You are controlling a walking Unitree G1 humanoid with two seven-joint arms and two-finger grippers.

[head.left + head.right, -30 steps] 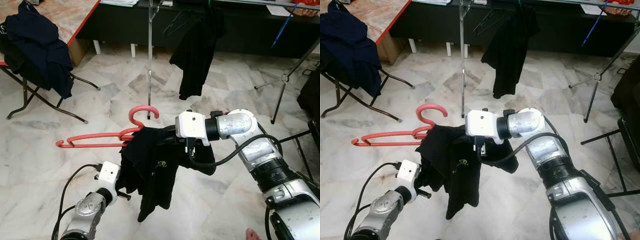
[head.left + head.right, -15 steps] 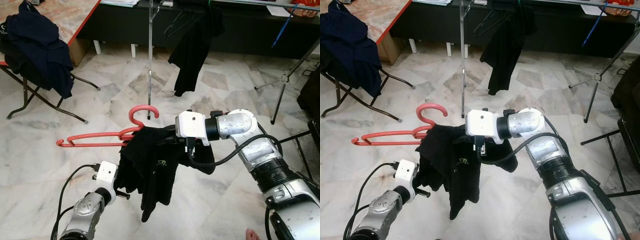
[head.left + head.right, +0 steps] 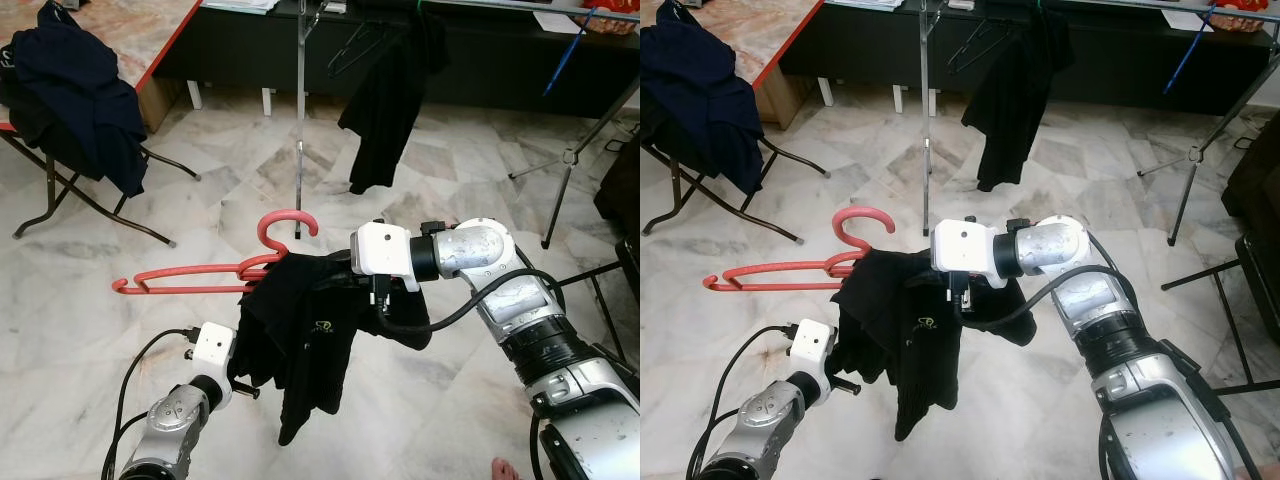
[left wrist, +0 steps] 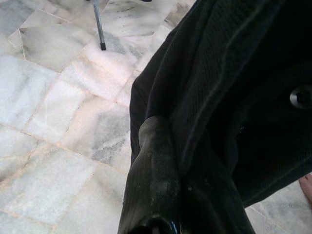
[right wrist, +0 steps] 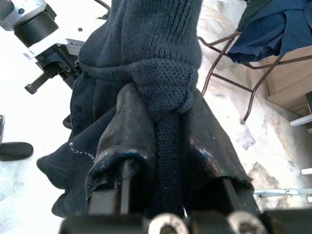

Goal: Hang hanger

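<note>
Right wrist view, right gripper clamped on black shirt, head views adding red hanger, left gripper buried in cloth, state unclear.

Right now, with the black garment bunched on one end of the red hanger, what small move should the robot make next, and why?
Probably the left gripper should draw the black garment along the red hanger toward its bare arm. The cloth hangs bunched near the hook, in the right gripper, which pinches a fold. The rack pole stands farther off, so hanging seems premature.
</note>
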